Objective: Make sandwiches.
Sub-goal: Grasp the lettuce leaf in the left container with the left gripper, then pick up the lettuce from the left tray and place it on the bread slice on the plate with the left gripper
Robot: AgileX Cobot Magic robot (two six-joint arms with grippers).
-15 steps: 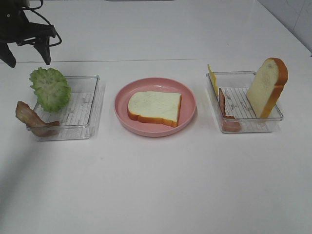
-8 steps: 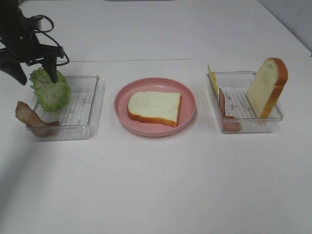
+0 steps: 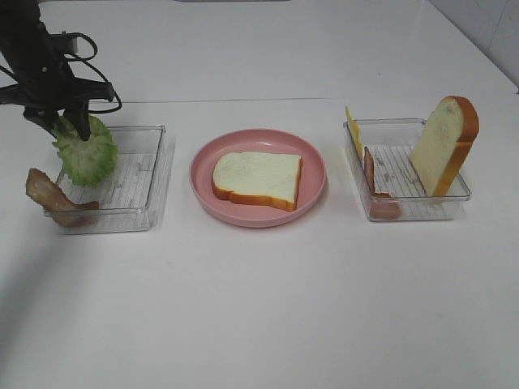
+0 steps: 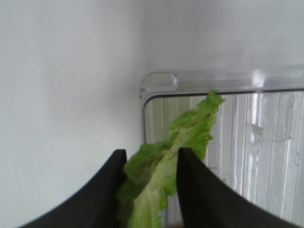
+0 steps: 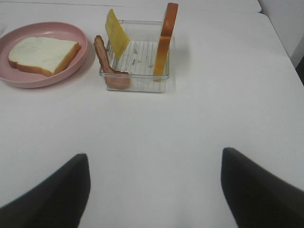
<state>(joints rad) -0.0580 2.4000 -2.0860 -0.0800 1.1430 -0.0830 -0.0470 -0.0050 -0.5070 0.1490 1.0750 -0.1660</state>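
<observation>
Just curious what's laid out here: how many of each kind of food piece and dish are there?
White toy bread slices with orange-brown crust: 2
Ruffled green lettuce leaves: 1
Brown-red bacon strips: 2
Thin yellow cheese slices: 1
Round pink plates: 1
Clear plastic rectangular trays: 2
Total: 9

Green lettuce, pink plate, white bread

Left end effector hides part of lettuce.

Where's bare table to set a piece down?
Broad bare table in front of the plate, left tray and right tray; narrow strips either side of the plate. Crowded: left tray, with lettuce, bacon and left tool.
</observation>
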